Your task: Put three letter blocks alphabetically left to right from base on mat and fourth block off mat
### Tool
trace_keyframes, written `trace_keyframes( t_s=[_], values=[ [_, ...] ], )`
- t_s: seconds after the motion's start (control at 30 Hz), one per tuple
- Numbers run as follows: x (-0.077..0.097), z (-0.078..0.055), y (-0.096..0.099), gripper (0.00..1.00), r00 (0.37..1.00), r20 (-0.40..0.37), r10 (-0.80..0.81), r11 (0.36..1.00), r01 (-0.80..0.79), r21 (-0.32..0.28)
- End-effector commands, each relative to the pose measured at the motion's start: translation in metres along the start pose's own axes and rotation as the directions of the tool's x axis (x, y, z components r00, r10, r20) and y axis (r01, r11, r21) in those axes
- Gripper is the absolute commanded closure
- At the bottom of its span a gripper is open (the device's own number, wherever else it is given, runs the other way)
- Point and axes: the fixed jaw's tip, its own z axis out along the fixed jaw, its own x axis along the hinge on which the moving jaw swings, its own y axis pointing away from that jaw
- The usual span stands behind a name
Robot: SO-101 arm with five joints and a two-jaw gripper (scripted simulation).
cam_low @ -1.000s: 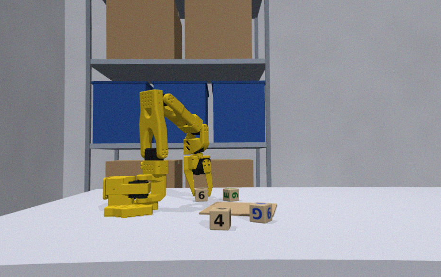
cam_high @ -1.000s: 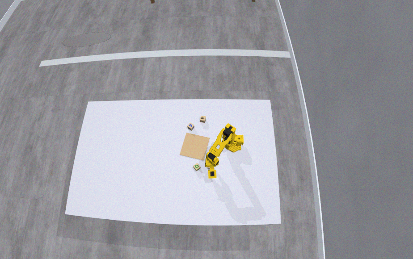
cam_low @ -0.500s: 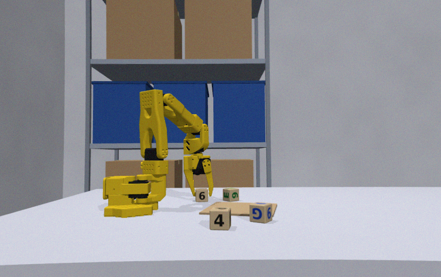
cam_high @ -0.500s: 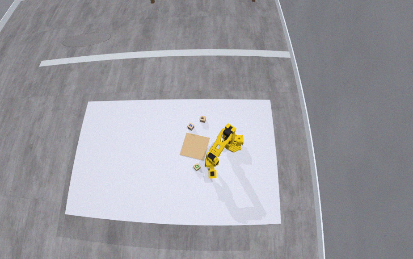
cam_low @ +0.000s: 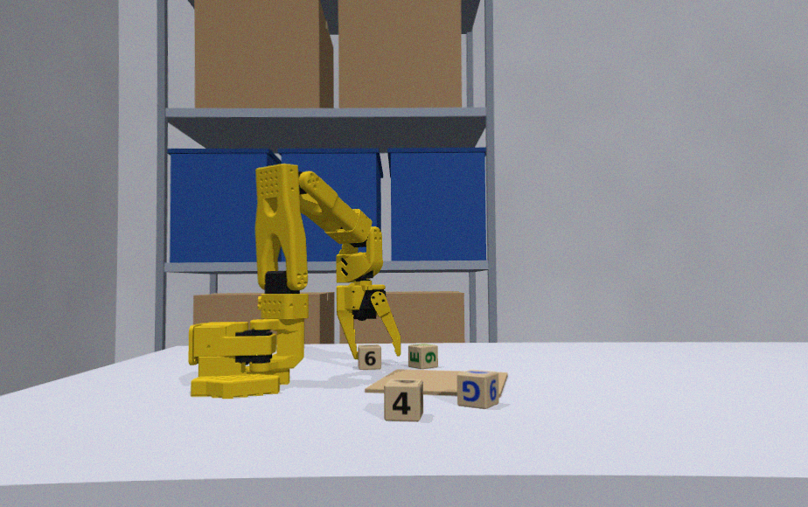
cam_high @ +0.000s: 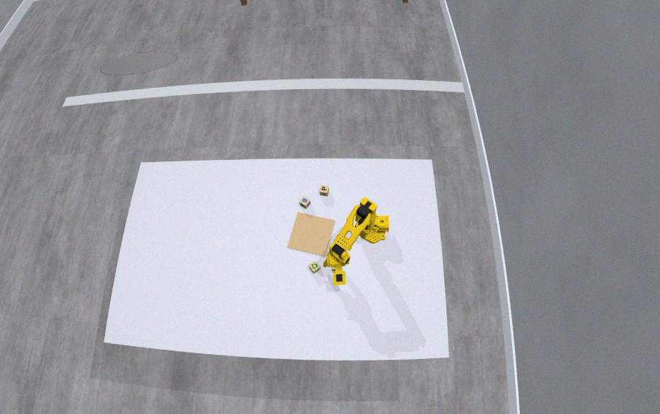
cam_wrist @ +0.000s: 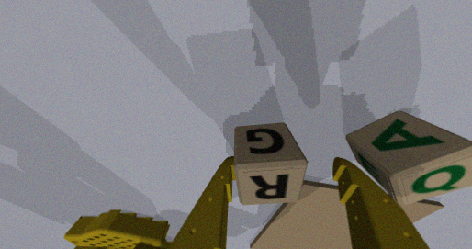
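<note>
My gripper (cam_high: 333,268) (cam_low: 375,352) (cam_wrist: 285,164) is open, its fingers down on either side of a wooden block with black marks (cam_low: 368,357) (cam_wrist: 268,166). That block rests on the table by the near corner of the tan mat (cam_high: 311,233) (cam_low: 432,379) (cam_wrist: 298,221), R on top; the right finger stands clear of it. A green-lettered block (cam_high: 314,266) (cam_low: 422,356) (cam_wrist: 409,157) lies just beside it, off the mat, Q on top. A block with P on top (cam_high: 323,189) (cam_low: 402,399) and a blue-marked block (cam_high: 305,201) (cam_low: 477,389) lie off the mat's other end.
The arm's yellow base (cam_high: 376,228) (cam_low: 237,358) stands next to the mat. A metal shelf (cam_low: 325,119) with cardboard boxes and blue bins stands behind the white table (cam_high: 219,288) (cam_low: 646,409).
</note>
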Motion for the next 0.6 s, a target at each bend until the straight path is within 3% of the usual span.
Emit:
trace_keyframes(
  t_s=[0.0,0.33,0.57],
  values=[
    [-0.014,-0.014,-0.01,0.65,0.996,0.088,-0.003,0.998,-0.003,0.069],
    [-0.014,-0.015,-0.01,0.64,0.996,0.088,-0.003,0.998,-0.003,0.069],
    [-0.015,-0.03,-0.01,0.64,0.996,0.088,-0.003,0.998,-0.003,0.069]
  ],
)
